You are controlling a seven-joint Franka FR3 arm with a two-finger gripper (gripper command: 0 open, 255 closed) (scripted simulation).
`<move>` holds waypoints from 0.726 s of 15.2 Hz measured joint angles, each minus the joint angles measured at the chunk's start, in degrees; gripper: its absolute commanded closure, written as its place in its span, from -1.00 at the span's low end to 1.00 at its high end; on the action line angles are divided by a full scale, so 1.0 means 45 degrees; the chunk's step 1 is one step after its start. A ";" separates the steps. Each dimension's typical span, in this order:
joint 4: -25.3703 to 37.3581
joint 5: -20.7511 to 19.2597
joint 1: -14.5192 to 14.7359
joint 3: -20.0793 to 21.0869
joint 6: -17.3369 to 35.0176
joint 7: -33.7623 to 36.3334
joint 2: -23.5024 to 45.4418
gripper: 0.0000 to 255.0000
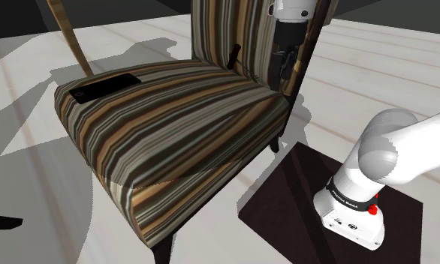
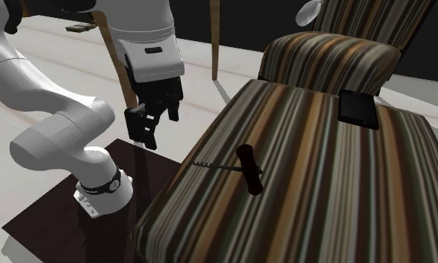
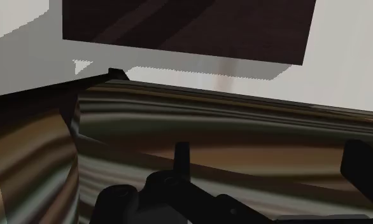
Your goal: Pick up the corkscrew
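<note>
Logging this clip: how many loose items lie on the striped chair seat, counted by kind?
Corkscrew: 1
Flat black slab: 1
Total: 2

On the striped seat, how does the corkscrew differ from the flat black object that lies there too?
The corkscrew has a thick dark handle with a thin spiral sticking out; the black object is a flat rectangular slab. The corkscrew lies on the seat's side near the arm, the black object toward the opposite side. Both rest untouched on the striped seat.
</note>
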 measured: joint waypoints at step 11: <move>0.5010 -0.0836 -0.0718 0.0114 -0.0673 0.0892 0.5236 -1.00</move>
